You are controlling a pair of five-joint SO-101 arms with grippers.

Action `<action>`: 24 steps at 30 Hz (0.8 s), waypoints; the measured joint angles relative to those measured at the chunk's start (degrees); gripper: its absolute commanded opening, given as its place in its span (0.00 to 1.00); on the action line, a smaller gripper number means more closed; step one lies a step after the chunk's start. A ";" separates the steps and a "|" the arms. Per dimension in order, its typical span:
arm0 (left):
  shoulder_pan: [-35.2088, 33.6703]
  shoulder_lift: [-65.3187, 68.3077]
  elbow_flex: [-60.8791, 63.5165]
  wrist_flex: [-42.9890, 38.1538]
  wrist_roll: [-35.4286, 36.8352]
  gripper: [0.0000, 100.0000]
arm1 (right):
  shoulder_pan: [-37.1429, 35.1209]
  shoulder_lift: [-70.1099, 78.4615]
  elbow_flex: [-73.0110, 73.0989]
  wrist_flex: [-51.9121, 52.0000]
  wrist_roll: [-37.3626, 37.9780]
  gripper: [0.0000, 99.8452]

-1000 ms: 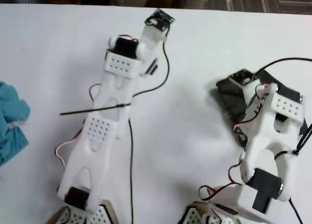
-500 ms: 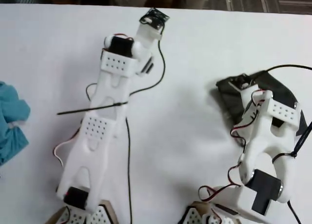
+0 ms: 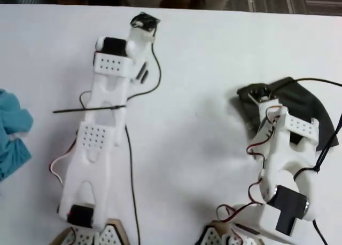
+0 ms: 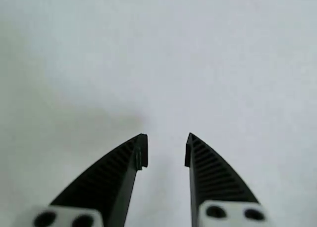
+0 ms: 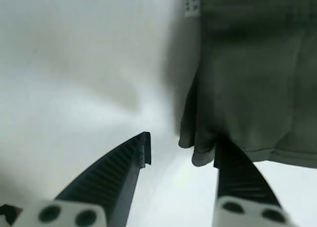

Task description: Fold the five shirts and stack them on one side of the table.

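A dark grey shirt (image 3: 296, 98) lies bunched at the right of the white table, partly under the right arm. In the right wrist view the shirt (image 5: 252, 64) hangs close, and its folded edge sits against one fingertip of my right gripper (image 5: 181, 148), which is open. A teal shirt (image 3: 10, 133) lies crumpled at the table's left edge. My left gripper (image 4: 165, 145) is open over bare table with nothing between its fingers. In the high view the left gripper (image 3: 143, 23) is stretched toward the far edge, left of centre.
The white table (image 3: 208, 58) spreads wide between the two arms. Black cables (image 3: 131, 165) trail along the left arm and loop past the right arm. The far table edge meets a dark floor.
The left arm has swung leftward along the far part of the table. The right arm has shifted slightly left and back, uncovering more of the dark shirt.
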 measured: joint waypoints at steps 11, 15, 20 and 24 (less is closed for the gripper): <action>0.00 0.00 0.00 0.00 0.00 0.15 | 0.00 0.00 0.00 -2.64 2.37 0.21; 0.00 0.00 0.00 0.00 0.00 0.15 | 0.35 0.62 0.00 -4.13 2.64 0.21; 0.00 0.00 0.00 0.00 0.00 0.15 | 0.70 6.59 -0.09 -6.86 2.64 0.21; 0.00 0.00 0.00 0.00 0.00 0.15 | 0.53 9.32 -0.79 -6.95 2.55 0.14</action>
